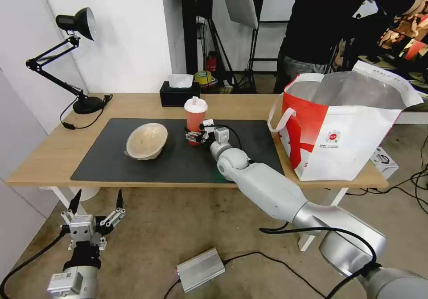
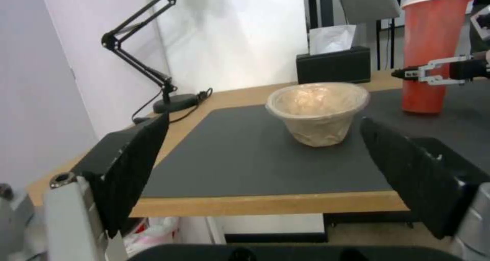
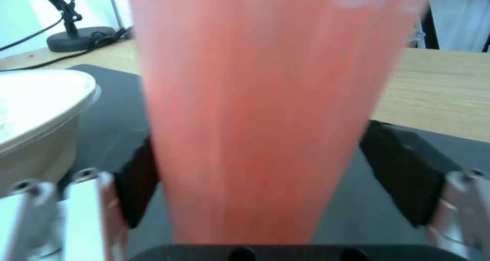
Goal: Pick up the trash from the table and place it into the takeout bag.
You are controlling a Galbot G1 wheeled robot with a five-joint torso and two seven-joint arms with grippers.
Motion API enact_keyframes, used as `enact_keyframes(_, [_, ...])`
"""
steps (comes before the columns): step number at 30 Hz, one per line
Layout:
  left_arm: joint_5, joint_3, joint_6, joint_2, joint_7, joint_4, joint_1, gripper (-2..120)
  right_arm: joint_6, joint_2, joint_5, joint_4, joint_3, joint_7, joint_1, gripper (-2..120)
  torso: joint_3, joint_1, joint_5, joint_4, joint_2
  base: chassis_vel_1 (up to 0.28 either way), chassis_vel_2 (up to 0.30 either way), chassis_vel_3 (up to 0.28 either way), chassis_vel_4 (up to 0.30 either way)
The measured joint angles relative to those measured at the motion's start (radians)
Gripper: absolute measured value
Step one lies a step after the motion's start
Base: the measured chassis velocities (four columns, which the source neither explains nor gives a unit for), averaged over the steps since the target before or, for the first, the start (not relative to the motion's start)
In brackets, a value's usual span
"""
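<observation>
Cup [image 1: 195, 117] stands upright near the middle of the mat [image 1: 178, 165], orange-red with a white lid, just in front of the tissue box [image 1: 179, 94]. Right gripper [image 1: 194, 137] is low around the cup's base — one finger [image 3: 135, 180] against the cup's side, the other [image 3: 400, 169] seemingly a little off it, so the grip looks not quite closed; hard to be sure this close. Beige bowl [image 1: 146, 141] sits on the mat left of the cup, apart from it, rim tilted. Takeout bag [image 1: 339, 125] stands open on the table [image 1: 53, 156] right of the cup, off the mat's edge, foil lining showing. Left gripper [image 1: 97, 205] is in front of the table, above the height of its top, fingers spread wide, holding nothing. Desk lamp [image 1: 73, 58] at the far left corner.
</observation>
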Motion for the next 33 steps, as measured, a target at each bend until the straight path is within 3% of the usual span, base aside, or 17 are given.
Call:
enact_keyframes(16, [0.001,0.006,0.000,-0.001,0.000,0.007,-0.007,100,0.009,0.010,-0.005,-0.002,0.004,-0.012,-0.018,25,0.000,0.000,0.0000,-0.0002,0.000,0.000,0.000,0.000,0.000])
enact_keyframes(21, [0.001,0.007,0.000,0.000,0.000,0.008,-0.007,100,0.011,0.005,-0.006,0.009,0.004,-0.013,-0.028,13,0.000,0.000,0.0001,0.0002,0.000,0.000,0.000,0.000,0.000])
enact_keyframes(25, [0.002,0.007,0.000,0.000,0.000,0.010,-0.007,100,0.011,-0.005,-0.006,0.023,0.002,-0.013,-0.034,5,0.000,0.000,0.0001,0.0001,0.000,0.000,0.000,0.000,0.000])
enact_keyframes(33, [0.006,0.010,-0.002,-0.001,0.000,0.010,-0.005,100,0.010,-0.023,-0.006,0.051,-0.003,-0.009,-0.042,4,0.000,0.000,0.0000,0.0001,0.000,0.000,0.000,0.000,0.000])
